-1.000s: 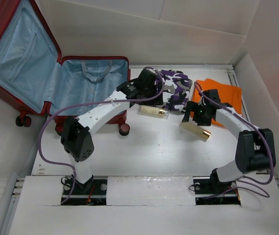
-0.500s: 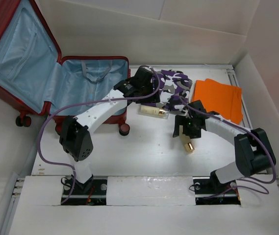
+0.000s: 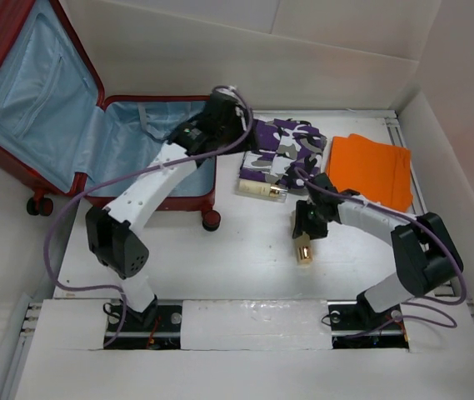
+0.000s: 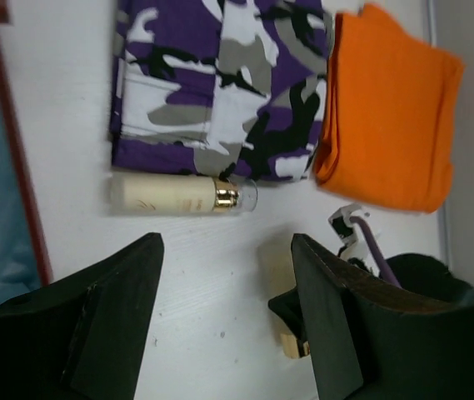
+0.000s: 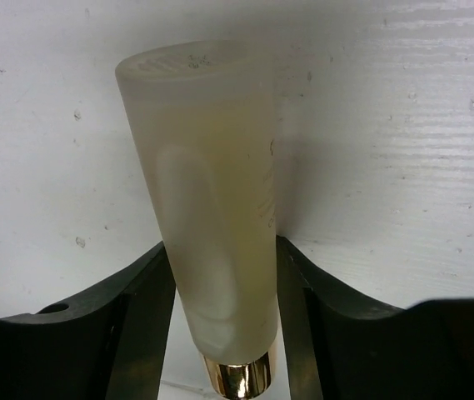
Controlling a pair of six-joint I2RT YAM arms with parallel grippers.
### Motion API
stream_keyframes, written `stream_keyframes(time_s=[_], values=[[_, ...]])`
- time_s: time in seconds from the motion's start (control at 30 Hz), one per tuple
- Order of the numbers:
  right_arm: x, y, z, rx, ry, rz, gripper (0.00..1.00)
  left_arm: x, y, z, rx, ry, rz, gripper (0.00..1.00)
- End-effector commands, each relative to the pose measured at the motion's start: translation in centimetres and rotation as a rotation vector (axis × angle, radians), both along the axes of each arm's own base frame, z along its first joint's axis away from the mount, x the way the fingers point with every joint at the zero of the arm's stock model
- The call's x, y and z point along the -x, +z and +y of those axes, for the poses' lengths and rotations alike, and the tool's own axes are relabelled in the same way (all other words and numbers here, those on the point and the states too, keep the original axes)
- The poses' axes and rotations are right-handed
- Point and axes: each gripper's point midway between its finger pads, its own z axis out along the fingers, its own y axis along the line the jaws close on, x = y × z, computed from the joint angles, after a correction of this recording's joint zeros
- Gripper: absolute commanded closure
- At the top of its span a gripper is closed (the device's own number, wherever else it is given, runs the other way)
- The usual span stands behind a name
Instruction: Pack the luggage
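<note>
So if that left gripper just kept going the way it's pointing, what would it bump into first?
The left gripper looks aimed down at the table, just short of the cream bottle lying by the camouflage cloth. Depth is unclear, so it might reach that bottle instead.

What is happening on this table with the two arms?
Two robot arms are packing a red suitcase, which stands open. The right end effector grips a cream tube lying on the table. The left end effector hangs open and empty near the suitcase. A second tube, a camouflage cloth and an orange cloth wait outside.
</note>
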Motion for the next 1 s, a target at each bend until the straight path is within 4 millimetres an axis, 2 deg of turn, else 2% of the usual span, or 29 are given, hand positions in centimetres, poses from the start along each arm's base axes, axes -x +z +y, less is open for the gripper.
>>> stream_keyframes(time_s=[0.0, 0.07, 0.1, 0.13, 0.17, 0.2, 0.23, 0.27, 0.3, 0.33, 0.37, 0.4, 0.43, 0.47, 0.5, 0.53, 0.57, 0.6, 0.67, 0.7, 0.77, 0.8, 0.83, 0.9, 0.97], values=[[-1.3, 0.5, 0.7, 0.022, -0.004, -0.025, 0.95, -0.8, 9.1, 4.4, 0.201, 0.058, -0.133, 0.41], [-2.0, 2.6, 2.2, -0.024, 0.025, -0.074, 1.00, -1.0, 11.0, 5.5, 0.248, 0.084, -0.168, 0.41], [-2.8, 4.8, 3.6, -0.066, 0.049, -0.116, 1.00, -1.0, 12.2, 6.4, 0.260, 0.100, -0.194, 0.41], [-3.3, 6.7, 4.4, -0.097, 0.063, -0.155, 1.00, -1.0, 12.2, 6.4, 0.260, 0.101, -0.194, 0.41], [-4.1, 9.4, 6.2, -0.149, 0.095, -0.197, 1.00, -0.8, 13.0, 7.4, 0.259, 0.122, -0.205, 0.39], [-3.7, 9.8, 6.7, -0.168, 0.114, -0.199, 1.00, -0.9, 13.4, 7.6, 0.258, 0.135, -0.219, 0.39], [-4.9, 13.2, 8.2, -0.219, 0.134, -0.263, 1.00, -0.4, 14.3, 8.4, 0.273, 0.151, -0.227, 0.39], [-5.4, 14.4, 9.4, -0.251, 0.147, -0.275, 1.00, -0.4, 14.8, 9.3, 0.272, 0.176, -0.244, 0.39], [-5.8, 15.8, 10.6, -0.287, 0.172, -0.294, 1.00, -0.3, 14.4, 9.7, 0.277, 0.209, -0.234, 0.39], [-6.4, 19.6, 12.9, -0.379, 0.213, -0.344, 1.00, 0.4, 15.3, 10.7, 0.290, 0.237, -0.255, 0.39], [-7.1, 19.9, 14.3, -0.403, 0.237, -0.341, 1.00, 0.6, 15.9, 11.2, 0.302, 0.259, -0.275, 0.39], [-7.7, 21.3, 15.7, -0.447, 0.254, -0.364, 1.00, 0.7, 15.1, 12.0, 0.289, 0.301, -0.269, 0.39], [-7.7, 22.4, 17.4, -0.495, 0.284, -0.364, 1.00, 1.7, 16.5, 12.7, 0.320, 0.324, -0.303, 0.39], [-8.6, 25.3, 18.9, -0.547, 0.304, -0.419, 1.00, 2.1, 16.6, 13.2, 0.319, 0.336, -0.313, 0.39], [-10.0, 24.5, 20.2, -0.556, 0.312, -0.416, 1.00, 2.4, 17.3, 13.5, 0.340, 0.350, -0.331, 0.39], [-10.1, 24.8, 21.5, -0.581, 0.315, -0.401, 1.00, 2.6, 17.8, 13.7, 0.348, 0.357, -0.350, 0.39], [-10.5, 27.1, 23.2, -0.632, 0.344, -0.438, 1.00, 3.3, 18.7, 14.2, 0.367, 0.370, -0.369, 0.39], [-11.8, 25.5, 24.2, -0.631, 0.332, -0.417, 1.00, 3.3, 18.7, 14.2, 0.368, 0.370, -0.370, 0.39], [-12.1, 26.3, 27.0, -0.720, 0.349, -0.414, 1.00, 3.5, 19.1, 14.7, 0.367, 0.391, -0.385, 0.39], [-12.8, 27.5, 27.9, -0.759, 0.348, -0.437, 1.00, 3.5, 18.8, 14.7, 0.370, 0.396, -0.372, 0.39], [-13.8, 26.4, 30.6, -0.805, 0.336, -0.425, 1.00, 3.6, 18.6, 14.7, 0.372, 0.400, -0.361, 0.39], [-14.6, 27.6, 31.2, -0.835, 0.334, -0.452, 1.00, 3.9, 18.7, 15.0, 0.370, 0.408, -0.363, 0.39], [-15.1, 25.7, 32.5, -0.834, 0.329, -0.423, 1.00, 3.8, 18.0, 15.0, 0.357, 0.410, -0.346, 0.39], [-16.0, 25.7, 33.9, -0.866, 0.303, -0.432, 1.00, 3.7, 17.1, 15.8, 0.329, 0.451, -0.339, 0.39], [-17.8, 24.8, 35.0, -0.874, 0.266, -0.452, 1.00, 3.6, 16.3, 16.2, 0.308, 0.472, -0.326, 0.39]])
